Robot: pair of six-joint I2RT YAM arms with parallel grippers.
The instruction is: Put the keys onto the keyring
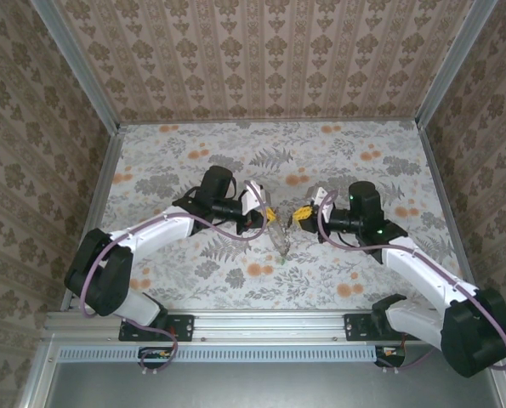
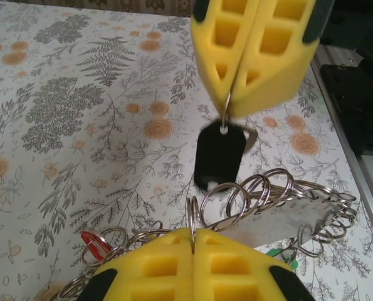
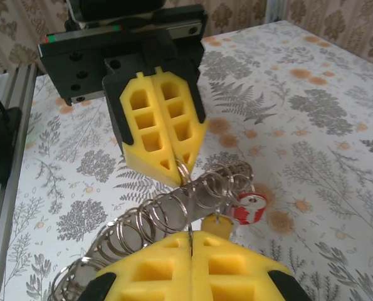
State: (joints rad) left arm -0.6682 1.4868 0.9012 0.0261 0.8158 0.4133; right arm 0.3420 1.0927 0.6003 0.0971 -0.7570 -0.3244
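Raised keyring [image 3: 173, 210] (silver coils), red key [image 3: 247, 209] at end.

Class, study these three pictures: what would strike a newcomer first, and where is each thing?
The left gripper and right gripper face each other over the middle of the flowered table, their bright yellow fingers shut. The left one pinches a shiny row of metal rings, while a black key head hangs from the right one's tips. A red key head dangles among the rings.
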